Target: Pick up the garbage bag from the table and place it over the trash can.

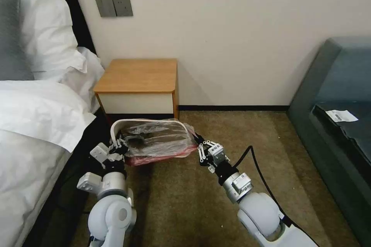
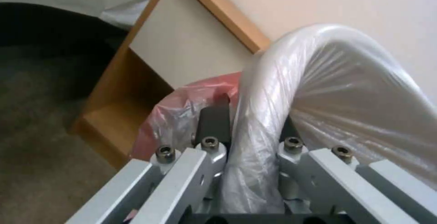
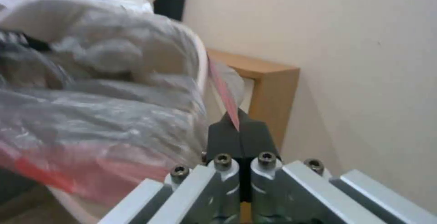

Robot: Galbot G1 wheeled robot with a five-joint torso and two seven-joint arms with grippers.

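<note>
Nearest the camera, both arms are reaching fwd from the bottom of the head view, forearms angling up and inward toward the trash can (image 1: 116, 128). L gripper (image 1: 117, 147) is sitting at the can's left rim; in the left wrist view its fingers (image 2: 214, 123) are straddling the bag-covered rolled rim, one each side, closed against it. R gripper (image 1: 198, 139) is at the can's right end, wrist tilted up-left; in the right wrist view its black pads (image 3: 239, 138) are pressed together, pinching the red edge of the garbage bag (image 1: 162, 141), which is running taut from the tips.

Bag is lying stretched over the can's mouth, long axis running left-right between the grippers, red band hanging along the near side.

Can is held up off the carpet just in front of the table (image 1: 137, 75). Behind it the table is standing against the wall.
</note>
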